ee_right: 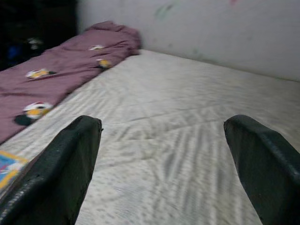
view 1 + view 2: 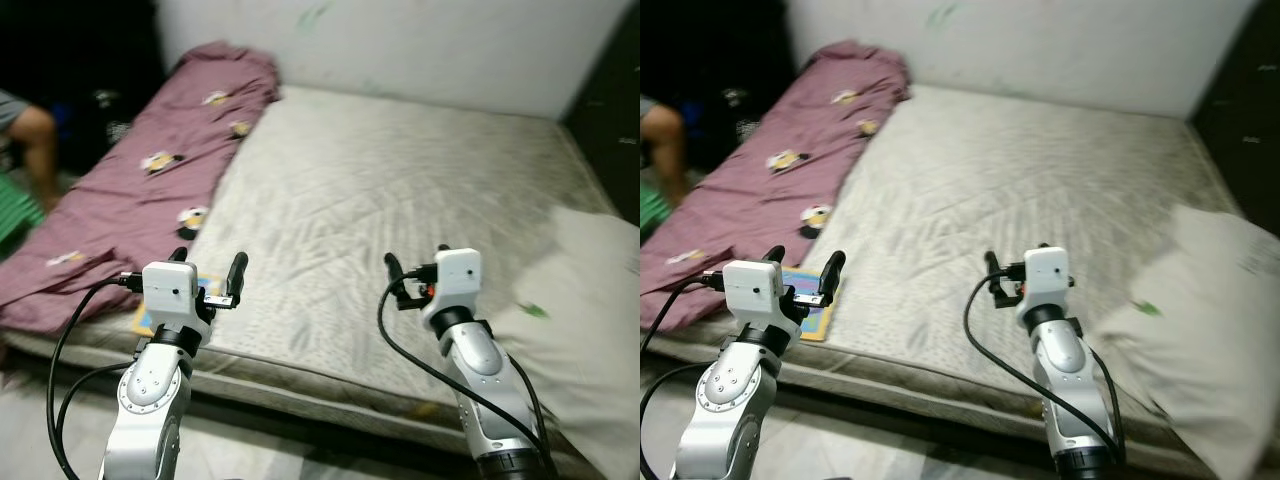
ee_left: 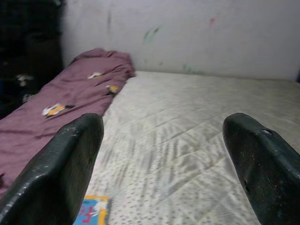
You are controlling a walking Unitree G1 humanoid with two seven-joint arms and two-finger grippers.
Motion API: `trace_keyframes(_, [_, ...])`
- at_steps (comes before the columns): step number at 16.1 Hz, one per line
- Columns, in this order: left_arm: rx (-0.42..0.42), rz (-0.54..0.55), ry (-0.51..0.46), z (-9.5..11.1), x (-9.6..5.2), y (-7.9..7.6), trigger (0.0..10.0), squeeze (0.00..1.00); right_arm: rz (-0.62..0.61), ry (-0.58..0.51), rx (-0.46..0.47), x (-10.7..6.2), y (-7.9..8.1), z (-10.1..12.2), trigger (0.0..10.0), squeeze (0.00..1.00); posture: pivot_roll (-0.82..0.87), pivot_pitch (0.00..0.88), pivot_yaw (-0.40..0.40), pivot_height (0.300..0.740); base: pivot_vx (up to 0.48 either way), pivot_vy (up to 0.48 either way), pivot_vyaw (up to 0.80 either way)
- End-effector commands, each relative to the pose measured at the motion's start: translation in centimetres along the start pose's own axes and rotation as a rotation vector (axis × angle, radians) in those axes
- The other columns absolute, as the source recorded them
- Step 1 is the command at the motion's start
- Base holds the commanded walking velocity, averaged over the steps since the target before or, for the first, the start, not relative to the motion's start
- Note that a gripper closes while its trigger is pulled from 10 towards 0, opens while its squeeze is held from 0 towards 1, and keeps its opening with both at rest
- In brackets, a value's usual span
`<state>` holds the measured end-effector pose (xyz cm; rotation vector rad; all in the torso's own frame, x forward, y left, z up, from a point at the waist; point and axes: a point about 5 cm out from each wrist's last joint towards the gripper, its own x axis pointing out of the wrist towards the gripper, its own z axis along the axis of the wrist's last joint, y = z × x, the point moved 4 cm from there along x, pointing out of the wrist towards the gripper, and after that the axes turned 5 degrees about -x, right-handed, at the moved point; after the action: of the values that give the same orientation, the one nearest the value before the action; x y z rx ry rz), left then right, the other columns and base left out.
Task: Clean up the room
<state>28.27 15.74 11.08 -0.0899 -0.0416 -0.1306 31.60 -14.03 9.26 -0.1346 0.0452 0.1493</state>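
Maroon bedding, a blanket (image 2: pixel 150 170) printed with small cartoon figures, lies crumpled along the bed's edge toward our ten o'clock, spilling over the side of the pale mattress (image 2: pixel 400 190). We stand at the foot of the bed with both arms raised over its near edge. Our left tool (image 2: pixel 210 270) hovers high above the mattress corner at about eleven o'clock, fingers spread wide and holding nothing; our right tool (image 2: pixel 995 272) hangs over the near middle at about one o'clock, likewise released and empty. A small colourful booklet (image 2: pixel 815 305) lies flat on the mattress below the left tool, close to the blanket's hem. A white pillow (image 2: pixel 580 310) slumps at three o'clock. A person's leg (image 2: pixel 35 150) shows at nine o'clock beside the bed.

We judge the booklet or the blanket to be what needs tidying. The booklet lies thin and flat on soft fabric, so our fingers could dig into the mattress cover and pinch cloth instead of paper, or push the booklet off the edge. Grabbing the blanket risks dragging the booklet along with it. Any wide swing of the left arm could stray toward the person.
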Motion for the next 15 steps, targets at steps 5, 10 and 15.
trace_keyframes(5, [0.001, 0.008, 0.002, -0.07, -0.03, 0.13, 10.0, 0.00, -0.007, -0.006, 0.000, 0.21, -0.28, 0.22, 10.0, 0.00, 0.01, 0.000, -0.028, 0.740, 0.208, 0.000, 0.00])
trace_keyframes(10, [0.009, 0.031, 0.014, -0.26, 0.02, 0.33, 10.0, 0.00, -0.009, -0.003, 0.004, 0.22, -0.28, 0.16, 10.0, 0.00, 0.01, 0.000, -0.028, 0.740, 0.000, 0.000, 0.00])
trace_keyframes(15, [0.020, 0.028, 0.015, -0.27, 0.02, 0.24, 10.0, 0.00, -0.010, 0.001, 0.007, 0.24, -0.31, 0.09, 10.0, 0.00, 0.01, 0.000, -0.027, 0.740, 0.000, -0.137, -0.19])
